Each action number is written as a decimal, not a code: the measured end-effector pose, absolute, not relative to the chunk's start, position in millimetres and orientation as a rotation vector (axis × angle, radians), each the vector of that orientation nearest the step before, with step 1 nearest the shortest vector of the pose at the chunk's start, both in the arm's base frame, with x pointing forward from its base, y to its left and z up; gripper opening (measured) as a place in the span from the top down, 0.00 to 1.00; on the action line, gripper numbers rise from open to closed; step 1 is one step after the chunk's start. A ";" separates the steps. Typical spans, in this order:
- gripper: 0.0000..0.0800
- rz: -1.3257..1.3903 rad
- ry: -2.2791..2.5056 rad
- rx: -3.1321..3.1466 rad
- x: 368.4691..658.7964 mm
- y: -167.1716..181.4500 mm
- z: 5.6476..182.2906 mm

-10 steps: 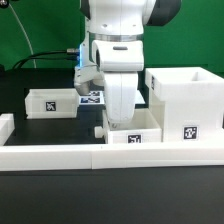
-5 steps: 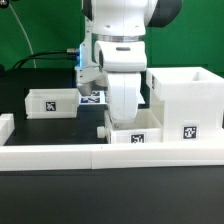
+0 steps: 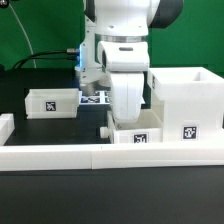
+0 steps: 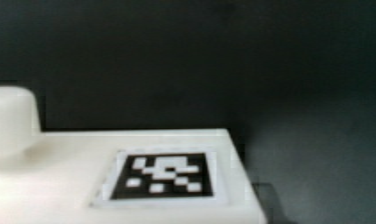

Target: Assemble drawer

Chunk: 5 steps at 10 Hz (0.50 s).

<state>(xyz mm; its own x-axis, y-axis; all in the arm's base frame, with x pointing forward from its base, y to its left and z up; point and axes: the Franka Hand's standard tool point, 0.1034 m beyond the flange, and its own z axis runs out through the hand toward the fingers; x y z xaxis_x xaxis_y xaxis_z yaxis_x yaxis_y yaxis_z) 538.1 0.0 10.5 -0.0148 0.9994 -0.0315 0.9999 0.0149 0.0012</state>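
Shifted a little toward the exterior view's right since a second ago, arm and small drawer box (image 3: 150,132) together, sliding the box's right end into the large open-topped drawer case (image 3: 185,100). Now sits partly inside the case and right behind the long white front rail (image 3: 60,156), with a white knob (image 3: 105,130) showing at the side away from the case.

Reaches down with the gripper (image 3: 127,118) at the drawer box. Cannot tell whether clamped on a wall or only pressing against it: fingertips hidden behind the box's front wall in the exterior view and not made out in the wrist view. Shows from the wrist only a blurred white panel (image 4: 78,150) bearing a square marker tag (image 4: 167,176) over dark table, plus a rounded white shape (image 4: 7,120) of uncertain identity.

Looks like the step of sliding the drawer box sideways into the case; only partly inside, so probably mid-task. Calls next for squaring the box to the case's opening and keeping it level, since a skewed approach could jam a corner on the case wall.

Well apart toward the exterior view's left: a second tagged box (image 3: 50,102), and behind the arm the marker board (image 3: 93,98).
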 end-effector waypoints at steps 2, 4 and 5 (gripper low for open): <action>0.95 -0.033 2.214 2.195 538.2 -0.9 10.6; 0.95 -0.033 2.214 2.196 538.1 -1.1 10.5; 0.95 -0.030 2.216 2.191 538.3 0.1 10.4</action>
<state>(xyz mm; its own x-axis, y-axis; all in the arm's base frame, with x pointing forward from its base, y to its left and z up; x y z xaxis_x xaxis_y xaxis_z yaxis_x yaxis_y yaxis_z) 538.3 0.1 10.4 -0.0115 0.9994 -0.0314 0.9999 0.0116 0.0037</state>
